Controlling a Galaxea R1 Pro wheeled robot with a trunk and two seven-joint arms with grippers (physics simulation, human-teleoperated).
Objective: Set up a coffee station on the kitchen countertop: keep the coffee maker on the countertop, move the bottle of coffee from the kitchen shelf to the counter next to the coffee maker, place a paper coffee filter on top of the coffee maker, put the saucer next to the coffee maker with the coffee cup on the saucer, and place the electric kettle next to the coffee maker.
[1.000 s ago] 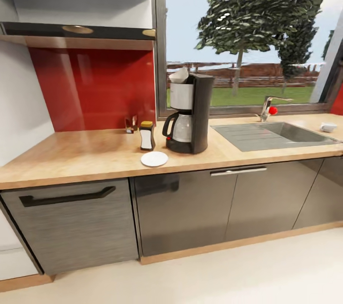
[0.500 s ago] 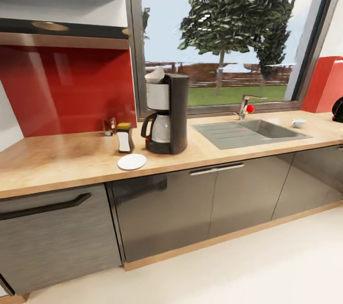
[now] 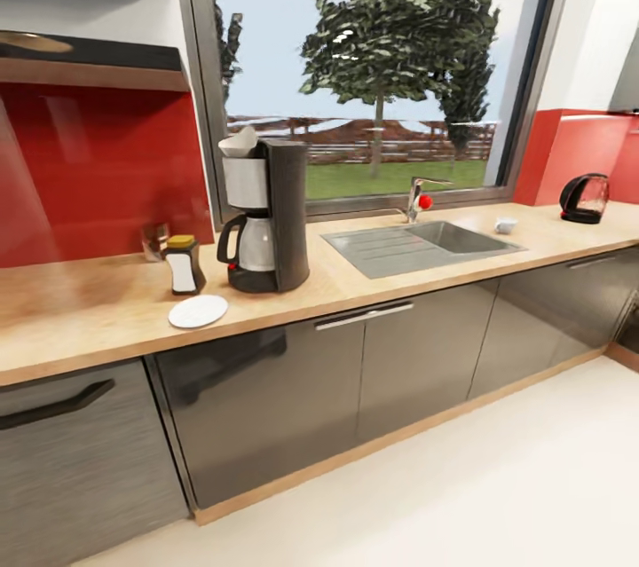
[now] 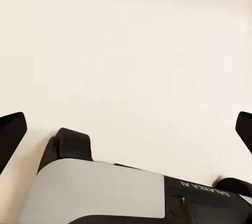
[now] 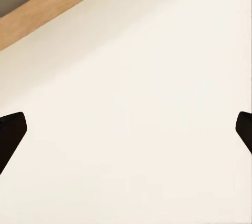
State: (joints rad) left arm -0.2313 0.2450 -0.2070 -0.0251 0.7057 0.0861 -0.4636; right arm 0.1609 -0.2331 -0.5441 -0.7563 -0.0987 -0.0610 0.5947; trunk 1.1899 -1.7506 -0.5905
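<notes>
Both pincers (image 4: 126, 129) (image 5: 126, 129) hang spread wide over the floor, far from the cup (image 3: 505, 224) on the tabletop (image 3: 80, 310), so a careful rim grip precedes carrying it to the saucer (image 3: 198, 311).

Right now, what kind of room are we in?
A home kitchen, by the look of it: a long wooden countertop with an inset sink and tap under a window, grey cabinets below, and a coffee maker and kettle standing on it.

Coffee cup (image 3: 505, 224) too small, handle indiscernible.
</notes>
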